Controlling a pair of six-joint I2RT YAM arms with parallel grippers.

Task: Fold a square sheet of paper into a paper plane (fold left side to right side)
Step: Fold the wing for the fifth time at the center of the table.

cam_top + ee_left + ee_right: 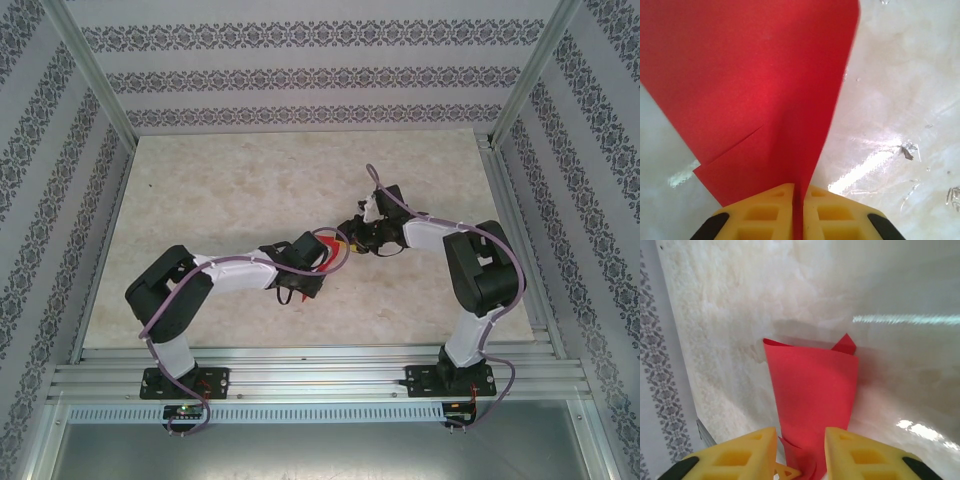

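Ana: Where is the paper plane [750,85]?

Ben: It is near the middle of the pale table [200,190], right between the two arms. From above, a small red bit of it peeks out between them.

Ana: What does the left gripper [800,188] do?

Ben: Its yellow fingers [765,215] are pressed together, with the red paper squeezed in between. The paper sticks out from the tips like a wide red sheet. A thin fold line runs across it, low on the left.

Ana: And the right gripper [800,431]?

Ben: Its yellow fingers [855,457] stand apart, with a gap between them. The near end of the paper sits in that gap, not pinched. A little red corner pokes up at the far end.

Ana: Does the paper touch the table?

Ben: That cannot be told from here.
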